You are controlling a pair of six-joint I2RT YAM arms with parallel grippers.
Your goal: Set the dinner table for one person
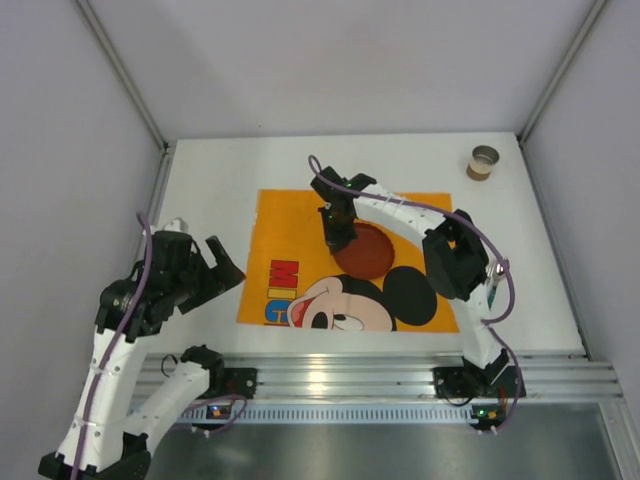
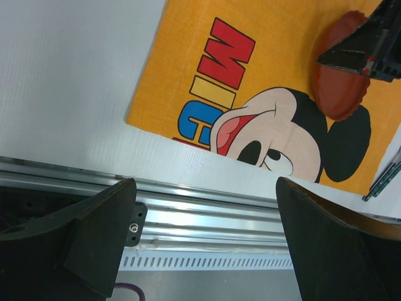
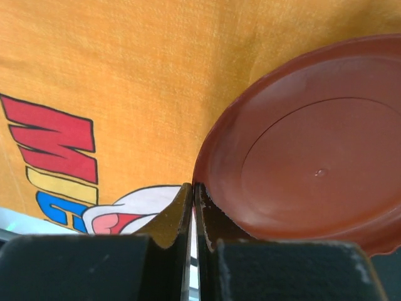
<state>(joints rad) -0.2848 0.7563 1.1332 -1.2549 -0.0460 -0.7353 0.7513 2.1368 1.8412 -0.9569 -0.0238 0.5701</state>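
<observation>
Dinner table (image 1: pixel 215 175): white top, ribbed rail (image 1: pixel 340 372) along near edge. Orange placemat (image 1: pixel 290 225) in middle, bare white strip on every side, widest at right side. Brown plate (image 1: pixel 375 255) on placemat, inside its edges. Right gripper (image 3: pixel 192 191): tips pressed together at plate's left rim; rim pinched or not, cannot tell. Left gripper (image 1: pixel 225 268): jaws wide apart, empty, just beside placemat's left edge. Cup (image 1: pixel 484 162) at far right corner, well apart.

We see soft, even light from above on the flat matte white tabletop (image 1: pixel 230 180), with only faint shadows. The ribbed aluminium rail (image 1: pixel 320 372) throws bright glare. At the right wrist, the round reddish-brown plastic plate (image 3: pixel 313 169) has a dull sheen; the fingers (image 3: pixel 168 224) of the right gripper (image 3: pixel 193 202) look blurred, perhaps defocused.
</observation>
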